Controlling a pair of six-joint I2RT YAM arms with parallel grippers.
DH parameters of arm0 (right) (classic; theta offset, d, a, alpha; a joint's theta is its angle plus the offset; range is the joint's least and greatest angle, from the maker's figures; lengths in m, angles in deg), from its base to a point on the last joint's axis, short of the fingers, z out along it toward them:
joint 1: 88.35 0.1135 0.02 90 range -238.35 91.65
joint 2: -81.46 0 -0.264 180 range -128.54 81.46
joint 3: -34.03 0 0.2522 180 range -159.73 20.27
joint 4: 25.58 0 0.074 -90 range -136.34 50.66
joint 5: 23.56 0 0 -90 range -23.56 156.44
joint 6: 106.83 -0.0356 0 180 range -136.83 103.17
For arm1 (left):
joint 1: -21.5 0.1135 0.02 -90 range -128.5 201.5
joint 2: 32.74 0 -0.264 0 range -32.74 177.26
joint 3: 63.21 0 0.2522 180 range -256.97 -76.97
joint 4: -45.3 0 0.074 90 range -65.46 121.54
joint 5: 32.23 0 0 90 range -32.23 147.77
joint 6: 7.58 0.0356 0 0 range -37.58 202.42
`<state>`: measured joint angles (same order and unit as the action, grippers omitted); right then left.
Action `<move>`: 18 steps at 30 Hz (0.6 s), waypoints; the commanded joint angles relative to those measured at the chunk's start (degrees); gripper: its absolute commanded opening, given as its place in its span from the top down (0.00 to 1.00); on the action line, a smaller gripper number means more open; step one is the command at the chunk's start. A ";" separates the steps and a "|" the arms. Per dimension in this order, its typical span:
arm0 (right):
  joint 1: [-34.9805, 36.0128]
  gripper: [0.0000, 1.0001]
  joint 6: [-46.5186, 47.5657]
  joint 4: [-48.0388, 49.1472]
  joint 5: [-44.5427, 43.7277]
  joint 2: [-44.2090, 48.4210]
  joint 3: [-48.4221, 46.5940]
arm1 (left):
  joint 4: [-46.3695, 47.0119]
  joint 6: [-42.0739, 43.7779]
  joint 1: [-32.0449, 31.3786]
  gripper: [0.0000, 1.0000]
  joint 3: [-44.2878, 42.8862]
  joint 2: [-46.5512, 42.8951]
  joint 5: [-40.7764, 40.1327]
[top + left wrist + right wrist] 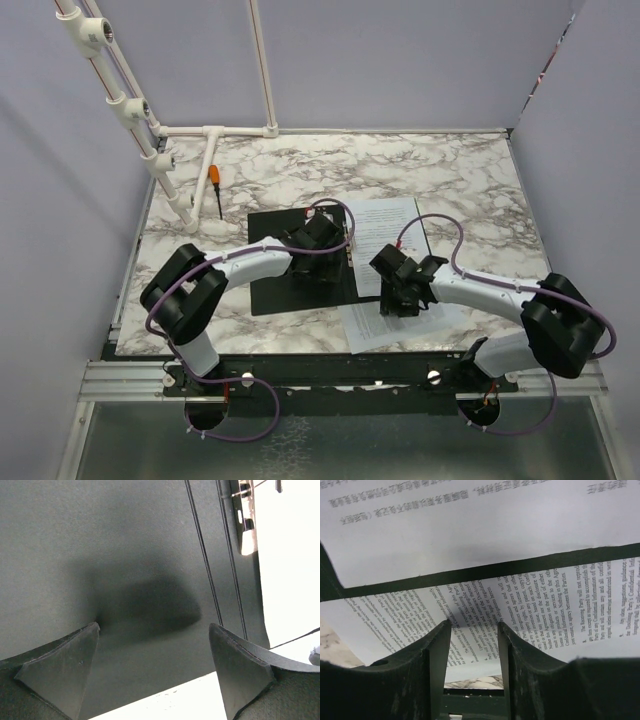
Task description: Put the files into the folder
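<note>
Nearest the lens, the right gripper [474,625] is standing with its dark fingers partly apart, straddling the near edge of the loose white printed paper sheets [545,610]. Nothing is clamped, and whether the pads are touching paper cannot be told. The sheets are lying right of centre by the marble table's [450,170] front edge. A dark strip is separating two of them, and its identity is unclear. The left gripper [154,626] is hanging released, jaws wide, over the black inner face of the thin open folder [100,555] at front centre. The folder's metal spine clip [243,520] is being cut off at the frame's top. From above, the left arm is hiding part of the folder's left side. An orange-handled screwdriver [214,185] is lying towards the back left corner.
</note>
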<state>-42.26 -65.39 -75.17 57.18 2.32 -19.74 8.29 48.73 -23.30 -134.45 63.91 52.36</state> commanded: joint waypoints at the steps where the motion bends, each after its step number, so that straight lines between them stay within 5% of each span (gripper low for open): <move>1: -0.33 0.53 -5.80 -7.38 -10.82 -4.48 0.56 | 0.71 -1.72 3.16 0.07 4.69 0.63 -2.71; 18: -8.99 0.57 -11.68 -12.18 -18.87 -2.18 -0.02 | 1.41 -3.30 7.25 0.07 7.94 -0.91 -4.08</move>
<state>-48.21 -76.40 -82.76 44.53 -0.50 -22.54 14.50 46.13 -17.33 -129.81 61.06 50.55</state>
